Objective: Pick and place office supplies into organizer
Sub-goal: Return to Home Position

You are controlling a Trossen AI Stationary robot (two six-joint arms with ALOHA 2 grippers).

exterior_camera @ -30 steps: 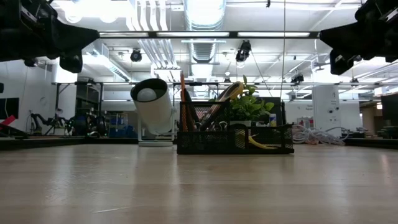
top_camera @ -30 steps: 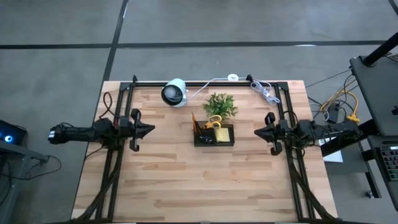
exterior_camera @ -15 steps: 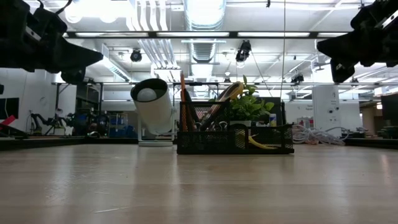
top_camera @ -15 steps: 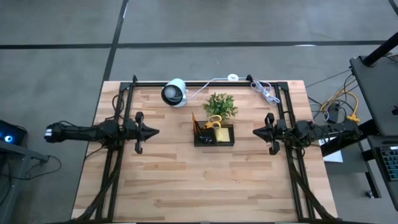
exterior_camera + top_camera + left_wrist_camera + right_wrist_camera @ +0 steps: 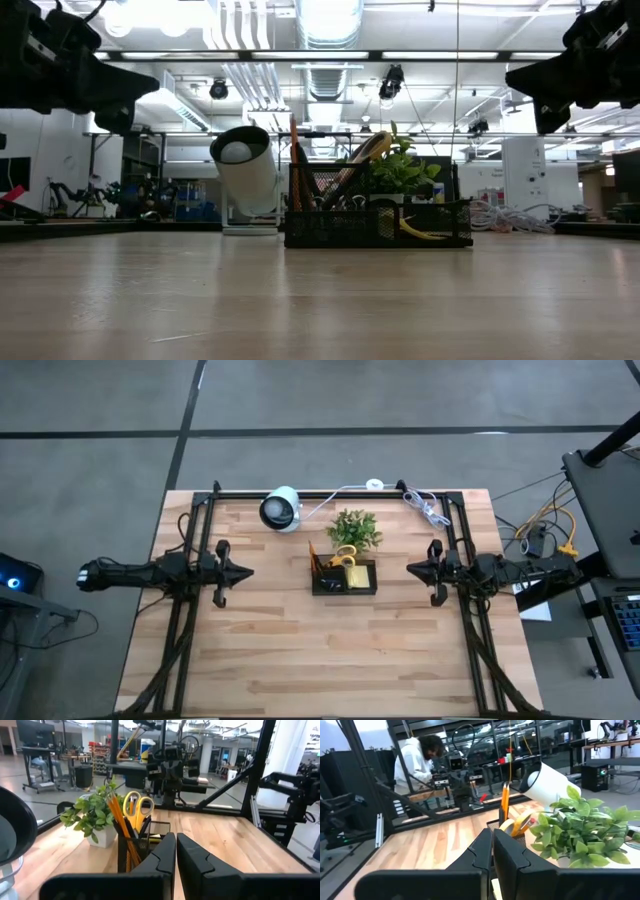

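Note:
The black mesh organizer (image 5: 344,578) (image 5: 378,222) stands mid-table on its base. In it are upright orange pencils (image 5: 118,816), yellow-handled scissors (image 5: 138,805) and a yellow sticky-note pad (image 5: 359,575). I see no loose supplies on the table. My left gripper (image 5: 248,571) (image 5: 176,851) hovers shut over the table to the organizer's left, pointing at it. My right gripper (image 5: 410,570) (image 5: 492,845) hovers shut to its right, facing it. Both are raised well above the table top, as the low view shows (image 5: 140,85) (image 5: 522,78).
A green potted plant (image 5: 354,530) stands just behind the organizer, and a white round lamp (image 5: 281,508) is at the far left of it. Black frame rails (image 5: 300,495) run along the far and side edges. A person in a white hoodie (image 5: 417,765) sits beyond the table.
My left gripper has dipped a little and edged toward the organizer, staying shut. My right gripper has come down slightly and crept toward the organizer, also shut. The organizer and its contents have not moved.

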